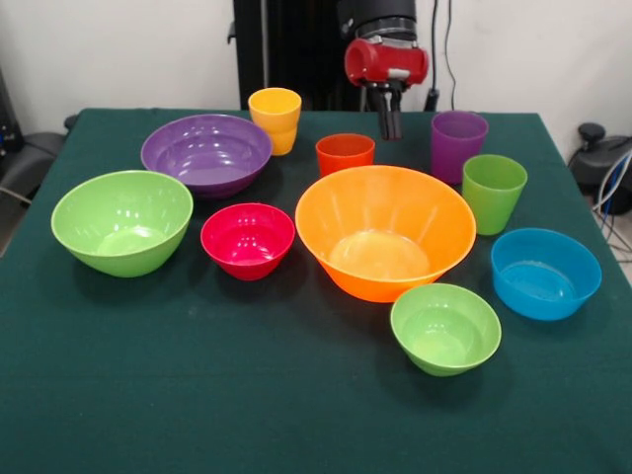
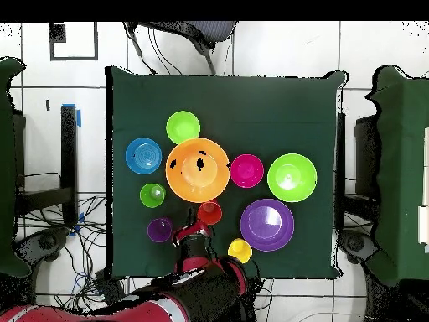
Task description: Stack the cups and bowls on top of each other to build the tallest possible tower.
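Six bowls stand apart and upright on the green table (image 1: 247, 395): orange (image 1: 385, 232) in the middle, purple (image 1: 205, 153), big light green (image 1: 121, 222), magenta-red (image 1: 247, 240), small light green (image 1: 444, 328) and blue (image 1: 545, 273). Four cups stand behind them: yellow (image 1: 275, 118), orange-red (image 1: 345, 153), purple (image 1: 458, 145) and green (image 1: 493, 192). My gripper (image 1: 391, 128) hangs at the far side, above the gap between the orange-red and purple cups, shut and empty. In the overhead view it (image 2: 189, 231) sits next to the orange-red cup (image 2: 209, 213) and just short of the orange bowl (image 2: 198, 170).
Nothing is stacked. Chairs and cables stand off the table's sides (image 2: 50, 210). The green cloth runs bare along the edge away from the robot (image 2: 218, 96).
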